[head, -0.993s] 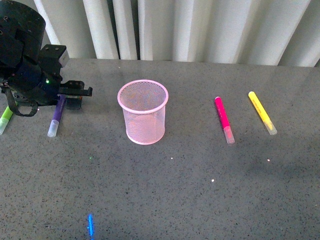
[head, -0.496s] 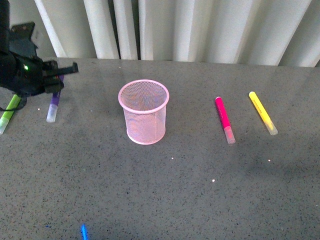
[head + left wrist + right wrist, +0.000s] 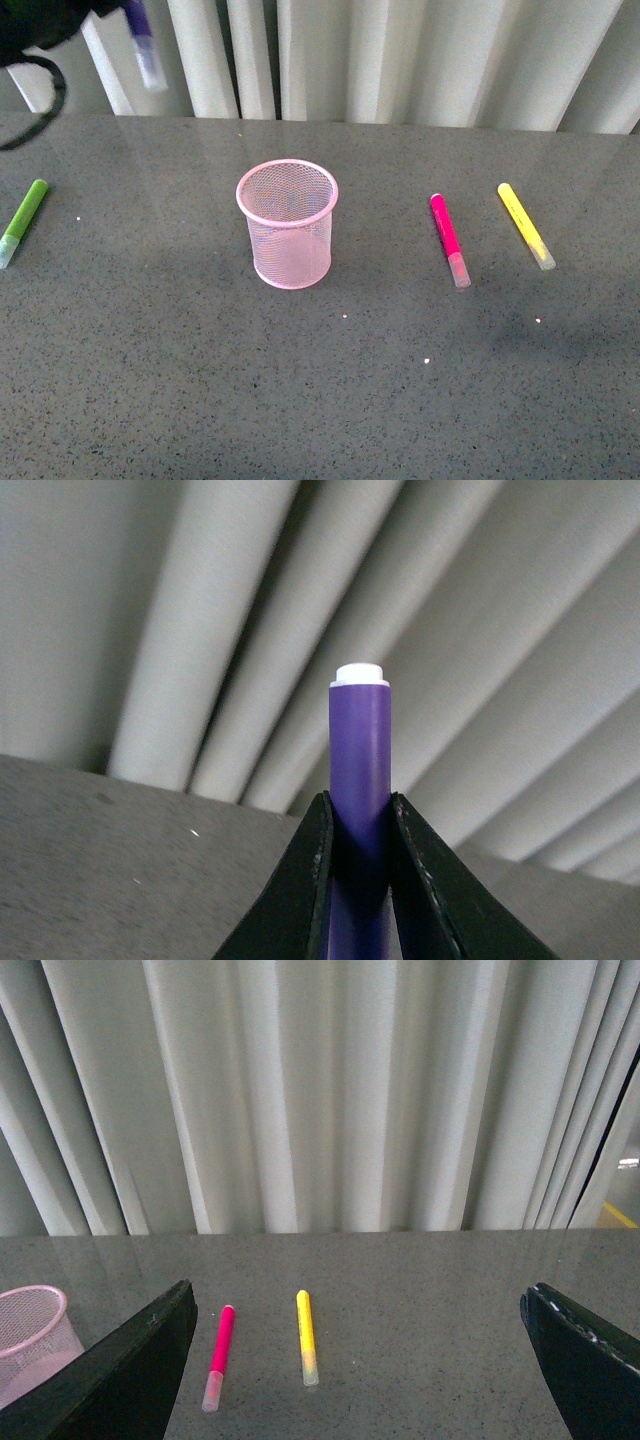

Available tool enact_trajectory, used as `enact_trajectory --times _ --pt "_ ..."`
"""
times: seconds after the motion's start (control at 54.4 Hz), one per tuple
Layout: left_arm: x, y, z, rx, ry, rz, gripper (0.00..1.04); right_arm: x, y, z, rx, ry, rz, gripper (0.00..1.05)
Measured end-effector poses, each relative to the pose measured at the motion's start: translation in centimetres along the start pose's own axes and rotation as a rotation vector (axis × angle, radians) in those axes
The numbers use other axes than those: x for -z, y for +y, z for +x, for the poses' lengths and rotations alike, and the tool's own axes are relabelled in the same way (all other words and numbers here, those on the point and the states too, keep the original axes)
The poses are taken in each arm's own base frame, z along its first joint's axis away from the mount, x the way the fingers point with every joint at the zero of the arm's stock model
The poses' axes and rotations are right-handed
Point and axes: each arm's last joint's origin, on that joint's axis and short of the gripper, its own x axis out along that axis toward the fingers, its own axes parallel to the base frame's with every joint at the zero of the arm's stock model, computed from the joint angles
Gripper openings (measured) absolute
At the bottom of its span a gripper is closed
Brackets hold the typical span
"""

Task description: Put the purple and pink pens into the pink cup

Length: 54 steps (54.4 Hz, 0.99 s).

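- Any print on the pen barrels is too small to read, and no other lettering shows on the things on the desk [image 3: 350,380].
- The left tool [image 3: 360,798] is clamped narrowly on the purple pen [image 3: 143,45]. In the left wrist view its two dark fingers press the barrel from both sides, and the pen's white end sticks out beyond them.
- In the front view the purple pen hangs tilted, off the desk, above the far left corner and in front of the pale curtain [image 3: 420,60].
- The right tool [image 3: 360,1295] is spread wide and grips nothing.
- The pink cup [image 3: 290,255] stands upright in the middle of the desk, somewhat toward the far edge.
- The pink pen [image 3: 447,238] lies flat between the cup and the right edge, clear cap toward the near edge. The yellow marker [image 3: 524,225] lies just beside it, closer to the right edge.
- The green marker [image 3: 22,220] lies at the left edge.
- A second ago the purple pen lay on the desk by the left edge next to the green marker, with the left tool down around it. Half a second ago it was barely raised, and now it is up high.
- The cup, pink pen and yellow marker have not moved.
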Motion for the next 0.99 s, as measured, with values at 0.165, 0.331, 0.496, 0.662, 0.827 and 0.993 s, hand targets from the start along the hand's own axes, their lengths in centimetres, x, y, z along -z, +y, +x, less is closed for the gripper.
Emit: enact_trajectory --times 0.165,0.331,0.496,0.662,0.827,0.993 --pt "3.3 -1.8 -0.4 0.139 0.048 -0.046 0.13 0.0 0.0 0.0 0.000 0.000 0.000 0.98" --pt "5.4 -2.3 0.2 0.171 0.088 -0.113 0.13 0.0 0.0 0.0 0.000 0.000 0.000 0.98" --pt "7.0 -3.2 0.1 0.221 0.130 -0.147 0.13 0.0 0.0 0.0 0.000 0.000 0.000 0.98" --pt "8.1 -3.6 0.3 0.223 0.151 -0.165 0.13 0.0 0.0 0.0 0.000 0.000 0.000 0.98" --pt "8.9 -4.0 1.5 0.218 0.150 -0.166 0.13 0.0 0.0 0.0 0.000 0.000 0.000 0.98" --pt "10.0 -3.8 2.4 0.203 0.167 -0.160 0.13 0.0 0.0 0.0 0.000 0.000 0.000 0.98"
